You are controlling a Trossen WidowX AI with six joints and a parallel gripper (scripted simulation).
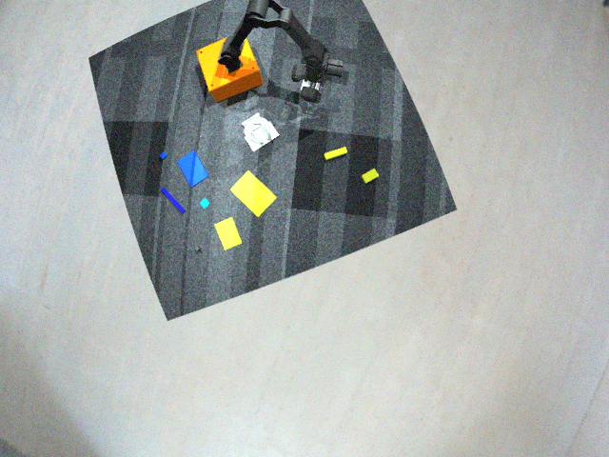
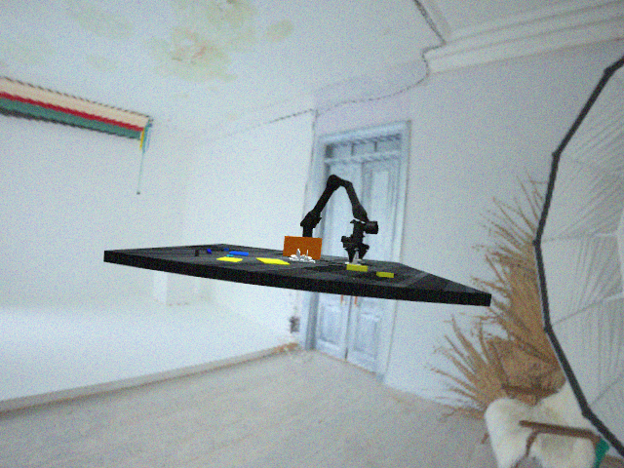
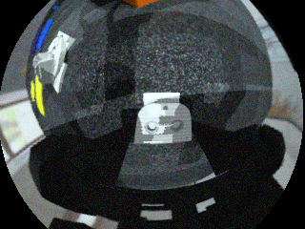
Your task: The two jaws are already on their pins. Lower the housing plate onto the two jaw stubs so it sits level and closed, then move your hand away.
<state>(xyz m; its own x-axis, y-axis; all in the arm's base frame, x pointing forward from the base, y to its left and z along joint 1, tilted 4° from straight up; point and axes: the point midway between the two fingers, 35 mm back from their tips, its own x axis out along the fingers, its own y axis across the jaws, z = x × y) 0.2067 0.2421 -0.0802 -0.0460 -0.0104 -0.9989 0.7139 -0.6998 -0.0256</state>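
Observation:
The housing plate [image 3: 162, 125] is a small pale grey plate with two holes. It lies flat on the dark mat straight under my gripper in the wrist view. From above it is only a faint pale patch [image 1: 306, 106] below the fingers. My gripper [image 1: 309, 94] [image 2: 355, 255] [image 3: 163, 125] is open and empty, pointing down just above the plate with a finger on each side. The white base with the two jaws [image 1: 259, 130] [image 2: 301, 257] [image 3: 51, 59] stands apart, to the left of the gripper and nearer the arm's orange pedestal [image 1: 228, 69].
Two yellow bars [image 1: 335, 152] [image 1: 369, 175] lie in front of the gripper. Two yellow plates [image 1: 252, 192] [image 1: 227, 232], a blue plate [image 1: 192, 168], a blue bar [image 1: 172, 199] and a cyan cube [image 1: 205, 202] lie further left on the mat [image 1: 343, 221].

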